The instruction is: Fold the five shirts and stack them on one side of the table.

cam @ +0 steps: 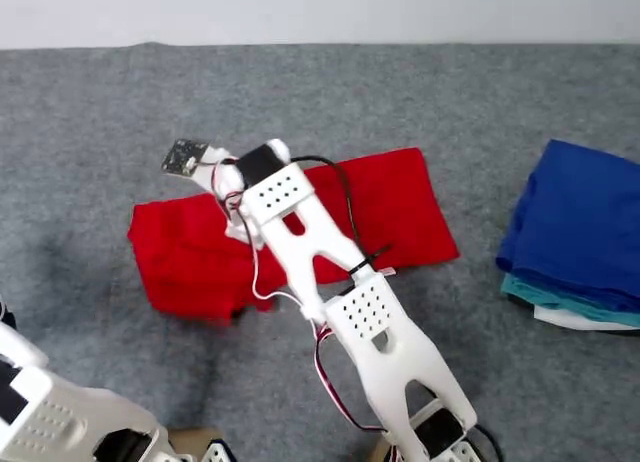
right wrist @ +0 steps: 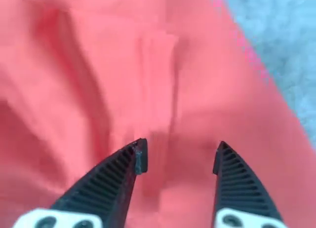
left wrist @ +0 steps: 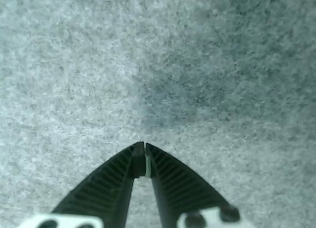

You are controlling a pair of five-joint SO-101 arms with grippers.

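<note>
R tool (right wrist: 178, 156) open just above red shirt (right wrist: 98, 80); grey table (right wrist: 281, 35) beside shirt edge.

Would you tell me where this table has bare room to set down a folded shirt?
Bare grey mat runs along the far edge behind the red shirt, in the gap between it and the folded stack, and left of it. The centre is crowded: the right arm lies across that shirt.

1 camera is overlooking my table (cam: 100, 102) from above, 2 are riding my wrists close down, the right sharing the red shirt (cam: 400, 207).
</note>
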